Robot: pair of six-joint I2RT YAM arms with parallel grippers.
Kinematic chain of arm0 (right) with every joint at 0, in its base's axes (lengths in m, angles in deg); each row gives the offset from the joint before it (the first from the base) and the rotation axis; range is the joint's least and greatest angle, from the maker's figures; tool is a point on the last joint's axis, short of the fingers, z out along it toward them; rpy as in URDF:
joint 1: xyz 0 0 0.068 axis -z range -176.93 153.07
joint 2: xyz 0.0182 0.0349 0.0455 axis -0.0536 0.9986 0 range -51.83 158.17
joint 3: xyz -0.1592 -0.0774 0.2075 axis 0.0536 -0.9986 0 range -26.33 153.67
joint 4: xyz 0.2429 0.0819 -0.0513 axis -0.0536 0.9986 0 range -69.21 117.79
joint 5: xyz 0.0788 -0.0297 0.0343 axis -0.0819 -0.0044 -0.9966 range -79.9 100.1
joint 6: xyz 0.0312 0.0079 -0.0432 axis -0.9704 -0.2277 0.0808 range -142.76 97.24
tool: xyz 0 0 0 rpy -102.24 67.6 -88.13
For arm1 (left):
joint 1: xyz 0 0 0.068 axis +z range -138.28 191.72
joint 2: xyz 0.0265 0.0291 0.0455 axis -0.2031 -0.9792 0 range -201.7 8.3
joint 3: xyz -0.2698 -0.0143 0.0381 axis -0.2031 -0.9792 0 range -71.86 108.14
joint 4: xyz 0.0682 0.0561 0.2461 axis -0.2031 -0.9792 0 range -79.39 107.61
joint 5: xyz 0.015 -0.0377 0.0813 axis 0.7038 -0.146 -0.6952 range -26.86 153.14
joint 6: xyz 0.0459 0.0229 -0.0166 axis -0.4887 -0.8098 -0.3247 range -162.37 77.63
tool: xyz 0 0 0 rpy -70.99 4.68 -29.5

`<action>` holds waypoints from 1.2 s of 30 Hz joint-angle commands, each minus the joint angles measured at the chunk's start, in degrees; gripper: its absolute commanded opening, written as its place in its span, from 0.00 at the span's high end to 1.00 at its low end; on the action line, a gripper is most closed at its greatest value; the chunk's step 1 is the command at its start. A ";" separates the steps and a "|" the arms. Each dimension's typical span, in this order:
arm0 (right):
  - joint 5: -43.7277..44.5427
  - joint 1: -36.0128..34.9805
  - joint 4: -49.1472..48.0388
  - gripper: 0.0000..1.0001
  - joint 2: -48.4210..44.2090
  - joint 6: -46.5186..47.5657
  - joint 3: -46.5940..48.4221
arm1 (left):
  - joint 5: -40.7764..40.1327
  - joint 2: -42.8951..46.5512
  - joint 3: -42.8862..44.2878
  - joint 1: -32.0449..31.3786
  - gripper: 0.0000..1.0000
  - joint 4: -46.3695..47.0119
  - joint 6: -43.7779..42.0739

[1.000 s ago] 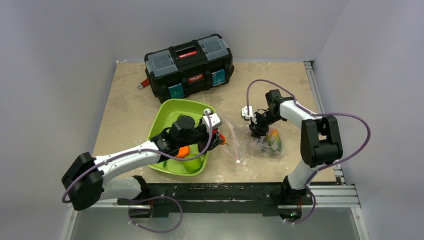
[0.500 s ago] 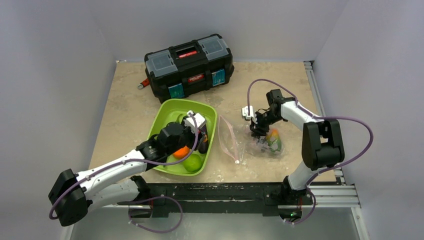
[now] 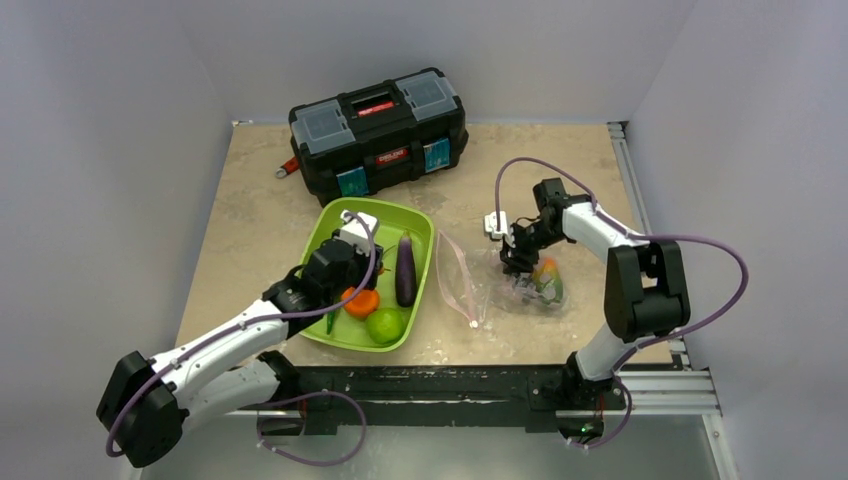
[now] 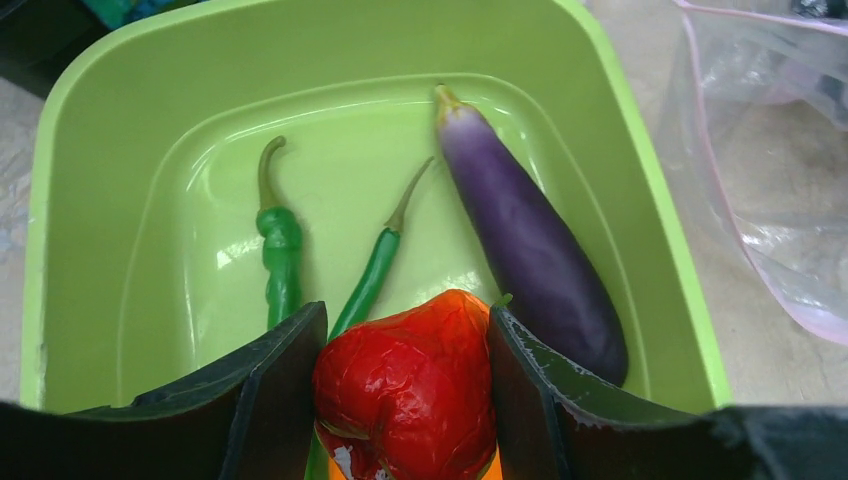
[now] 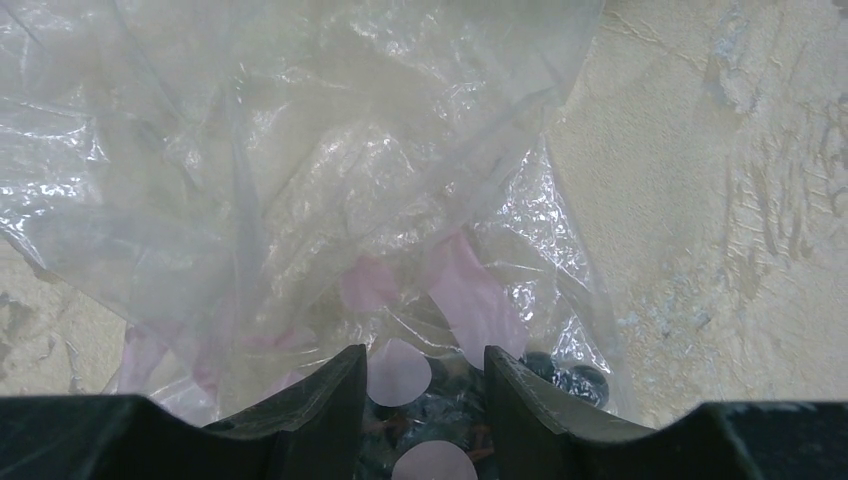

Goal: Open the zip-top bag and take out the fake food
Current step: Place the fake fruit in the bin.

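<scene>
Zip-top bag (image 3: 490,292) lies flat on the desk (image 3: 260,200), just right of the green tray (image 3: 395,213), with its pink zip strip (image 3: 452,272) on the tray side. Mango (image 3: 548,280) and dark berries (image 5: 570,375) are inside the bag.

Right jaws are down on the bag's middle, part-way apart, with crinkled film between them. Grip on the film: cannot tell.

Left jaws are over the tray, closed on the red pepper (image 4: 410,385).

In the tray:
- eggplant (image 3: 405,268) along the right side
- two green pods (image 4: 280,250)
- orange (image 3: 360,301)
- lime (image 3: 385,325) near the front rim

Black toolbox (image 3: 380,135) sits at the far side, apart.
</scene>
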 commanded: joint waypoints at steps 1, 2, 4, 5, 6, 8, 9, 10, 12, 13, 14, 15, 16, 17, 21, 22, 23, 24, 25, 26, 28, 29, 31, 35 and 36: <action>-1.77 0.25 0.88 0.54 -3.46 -0.29 0.99 | -2.28 -1.43 0.19 2.98 0.65 -0.03 4.75; -1.77 0.30 0.88 0.54 -3.70 -0.26 1.06 | -2.21 -1.77 0.28 3.32 0.58 -0.13 5.03; -1.75 0.28 0.88 0.53 -4.28 -0.34 1.06 | -2.12 -2.14 0.39 3.78 0.45 -0.27 5.65; -1.77 0.25 0.88 0.53 -4.53 -0.33 1.15 | -2.16 -2.16 0.46 3.94 0.39 -0.43 5.94; -1.77 0.32 0.89 0.53 -4.66 -0.33 1.29 | -2.24 -2.13 0.48 4.14 0.34 -0.56 6.18; -1.86 0.26 0.97 0.52 -4.96 -0.36 1.33 | -2.46 -1.88 0.56 4.29 0.23 -0.95 6.65; -1.83 0.29 1.03 0.52 -5.07 -0.33 1.48 | -2.62 -1.64 0.61 4.26 0.19 -1.16 6.78; -1.86 0.25 1.12 0.52 -5.23 -0.33 1.56 | -2.72 -1.40 0.65 4.37 0.15 -1.35 6.79; -1.86 0.30 1.22 0.52 -5.54 -0.33 1.60 | -2.53 -0.73 0.71 4.36 0.05 -1.65 6.75; -1.80 0.29 1.27 0.52 -5.76 -0.34 1.56 | -2.32 -0.13 0.66 4.38 0.01 -1.76 6.65; -1.68 0.29 1.31 0.52 -5.99 -0.33 1.59 | -2.11 0.40 0.69 4.36 0.00 -2.04 6.55; -1.59 0.25 1.53 0.52 -6.25 -0.37 1.60 | -1.97 0.91 0.66 4.37 0.00 -2.26 6.46; -1.54 0.25 1.69 0.52 -6.53 -0.33 1.63 | -1.90 1.44 0.80 4.37 0.00 -2.79 6.65; -1.61 0.29 1.84 0.52 -6.84 -0.34 1.75 | -1.68 1.99 0.83 4.38 0.00 -3.11 6.70; -2.33 0.45 2.53 0.51 -8.10 -1.21 2.27 | 0.28 4.24 1.01 4.38 0.00 -3.85 7.05; -2.80 0.69 2.79 0.51 -8.32 -1.50 2.49 | 0.92 4.83 1.09 4.33 0.00 -3.92 7.17; -3.30 1.07 3.31 0.51 -8.54 -1.61 2.82 | 1.71 5.51 1.05 4.38 0.00 -3.92 7.29; -3.68 1.46 3.84 0.51 -8.64 -1.56 3.14 | 2.68 6.24 1.06 4.35 0.00 -3.75 7.46; -4.02 1.74 4.34 0.50 -8.75 -1.56 3.44 | 3.68 6.93 0.85 4.34 0.00 -3.46 7.82; -4.22 2.06 4.80 0.51 -8.92 -1.56 3.66 | 4.44 7.70 0.76 4.38 0.00 -3.36 8.37; -4.32 2.84 5.83 0.50 -9.31 -1.36 4.04 | 6.52 9.14 0.43 4.36 0.00 -2.79 9.15; -4.28 3.19 6.22 0.50 -9.53 -1.30 4.19 | 7.99 9.74 0.19 4.34 0.00 -2.38 9.51; -4.32 3.97 7.13 0.50 -10.07 -1.21 4.53 | 10.01 10.48 0.05 4.38 0.00 -2.00 9.85; -5.63 5.52 9.70 0.50 -11.00 -1.19 5.39 | 15.04 10.20 0.13 4.33 0.00 -2.00 9.76; -6.54 5.90 10.42 0.50 -11.16 -0.98 5.58 | 16.59 9.96 0.21 4.38 0.00 -1.99 9.78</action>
